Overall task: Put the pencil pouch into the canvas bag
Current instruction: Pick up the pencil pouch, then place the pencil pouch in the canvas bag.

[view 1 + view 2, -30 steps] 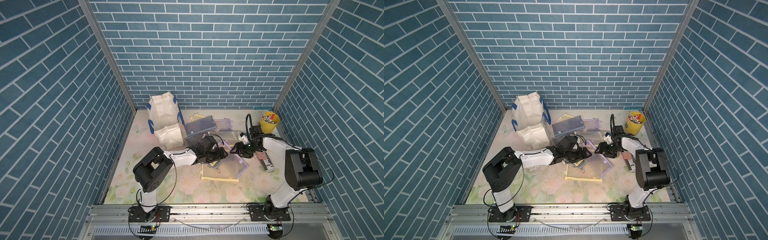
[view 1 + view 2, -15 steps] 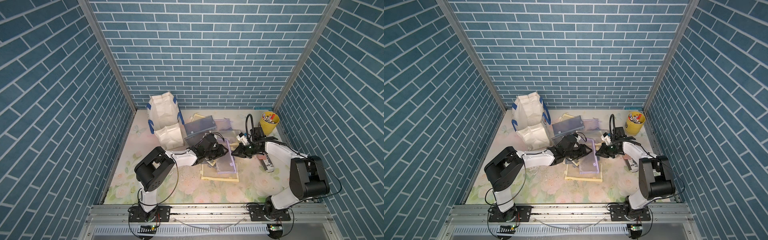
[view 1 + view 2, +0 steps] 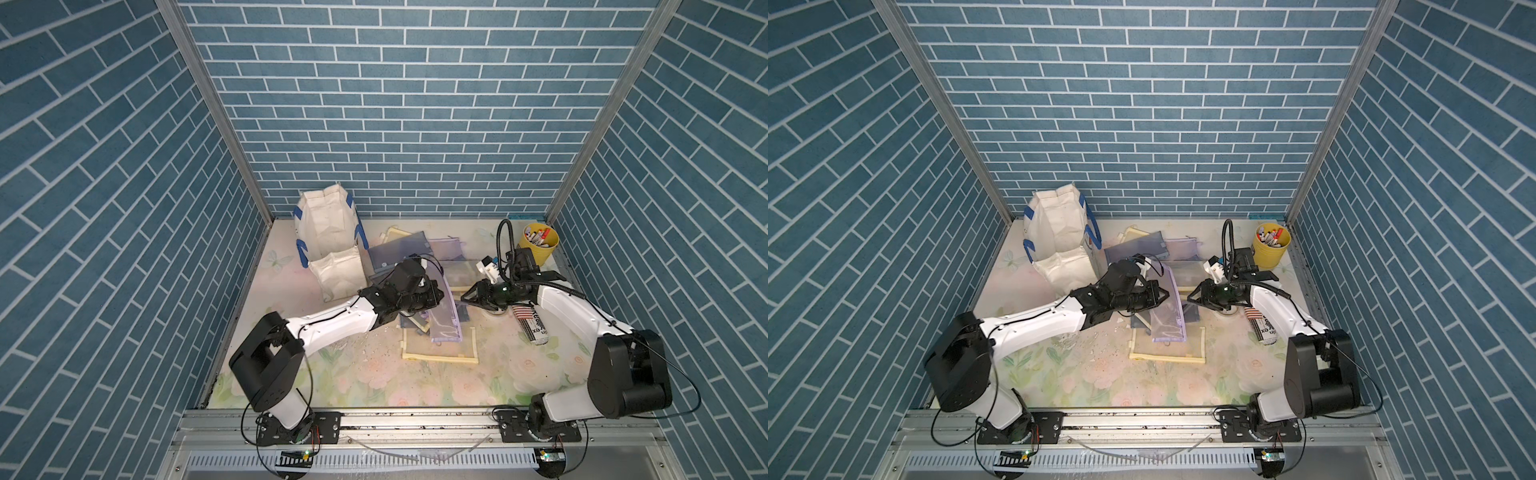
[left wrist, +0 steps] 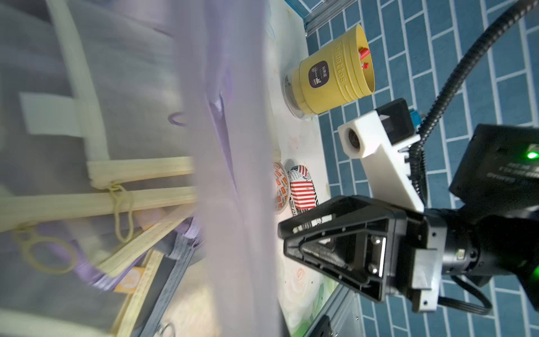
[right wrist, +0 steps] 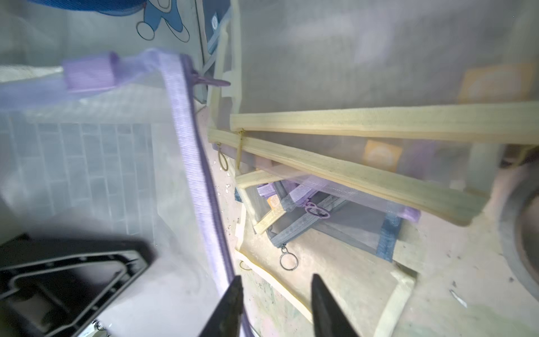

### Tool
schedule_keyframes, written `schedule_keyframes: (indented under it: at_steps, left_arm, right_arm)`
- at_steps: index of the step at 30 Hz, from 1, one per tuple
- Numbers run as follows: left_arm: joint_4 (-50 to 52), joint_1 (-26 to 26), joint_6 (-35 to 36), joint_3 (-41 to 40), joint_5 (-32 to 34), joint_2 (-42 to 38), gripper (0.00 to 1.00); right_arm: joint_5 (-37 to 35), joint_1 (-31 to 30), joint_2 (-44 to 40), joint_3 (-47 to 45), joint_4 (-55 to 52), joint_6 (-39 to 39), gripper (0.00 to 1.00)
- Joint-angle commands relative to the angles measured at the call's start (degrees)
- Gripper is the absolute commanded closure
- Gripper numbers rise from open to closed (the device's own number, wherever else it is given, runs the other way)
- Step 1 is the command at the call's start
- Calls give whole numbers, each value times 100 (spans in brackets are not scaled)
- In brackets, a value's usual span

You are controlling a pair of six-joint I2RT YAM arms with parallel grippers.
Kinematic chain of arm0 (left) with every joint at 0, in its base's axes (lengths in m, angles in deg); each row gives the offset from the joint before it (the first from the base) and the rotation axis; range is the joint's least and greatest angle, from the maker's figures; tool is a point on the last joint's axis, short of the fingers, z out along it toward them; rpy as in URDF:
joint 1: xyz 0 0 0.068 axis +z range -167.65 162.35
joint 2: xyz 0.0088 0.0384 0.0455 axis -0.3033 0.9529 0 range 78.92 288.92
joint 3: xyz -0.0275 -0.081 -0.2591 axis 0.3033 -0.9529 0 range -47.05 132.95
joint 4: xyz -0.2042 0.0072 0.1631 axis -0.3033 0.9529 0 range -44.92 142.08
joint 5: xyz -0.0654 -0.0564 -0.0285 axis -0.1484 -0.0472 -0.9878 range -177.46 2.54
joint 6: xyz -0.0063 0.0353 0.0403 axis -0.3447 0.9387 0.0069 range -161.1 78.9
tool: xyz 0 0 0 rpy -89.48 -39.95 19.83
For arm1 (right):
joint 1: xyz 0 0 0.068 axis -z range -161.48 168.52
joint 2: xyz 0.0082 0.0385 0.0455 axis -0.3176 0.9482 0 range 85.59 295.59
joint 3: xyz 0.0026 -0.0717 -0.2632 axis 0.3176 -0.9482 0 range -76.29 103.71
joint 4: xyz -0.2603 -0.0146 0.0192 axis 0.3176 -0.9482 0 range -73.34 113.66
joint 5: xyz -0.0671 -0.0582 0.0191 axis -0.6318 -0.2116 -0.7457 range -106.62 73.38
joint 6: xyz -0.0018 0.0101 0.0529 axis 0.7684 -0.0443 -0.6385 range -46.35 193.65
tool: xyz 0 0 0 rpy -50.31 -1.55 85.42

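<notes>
While clenching the translucent purple mesh pencil pouch (image 3: pixel 446 326) in the left pincer (image 3: pixel 441 296), long axis front-to-back above the table (image 3: pixel 316 374), calls for carrying back-left to the boxy off-white canvas bag (image 3: pixel 328 232), nearer this arm; leaves right pincer (image 3: pixel 467 296) released, empty, just beside.

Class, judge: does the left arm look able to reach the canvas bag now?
Probably yes: the canvas bag stands beside the left gripper, nothing tall between them, though that gripper is shut on the purple mesh pouch.

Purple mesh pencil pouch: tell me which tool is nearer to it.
Left. The left tool is shut on the purple mesh pencil pouch, holding it up on edge; the right tool stands open just beyond its opposite face, apparently clear of it.
</notes>
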Motion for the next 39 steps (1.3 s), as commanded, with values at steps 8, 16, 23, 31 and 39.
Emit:
schedule_keyframes:
  at_steps: [8,16,23,31,39]
  left_arm:
    - [4977,1636,2211,3407,1397,-274,100]
    - [6788,3048,3393,7455,2276,1458,100]
    - [7531,3746,3669,8931,2378,2832,100]
    - [6775,4056,3769,7401,2284,2637,100]
    - [6502,4324,3684,7076,1849,3171,99]
  right_arm:
    - [-1041,-196,-114,1454,-935,53,26]
    - [-1198,-664,239,2202,-1279,223,19]
    - [-1199,-709,269,2236,-1334,216,18]
    - [-1189,-708,368,2278,-1381,302,19]
    - [-1247,-710,386,2274,-1383,285,18]
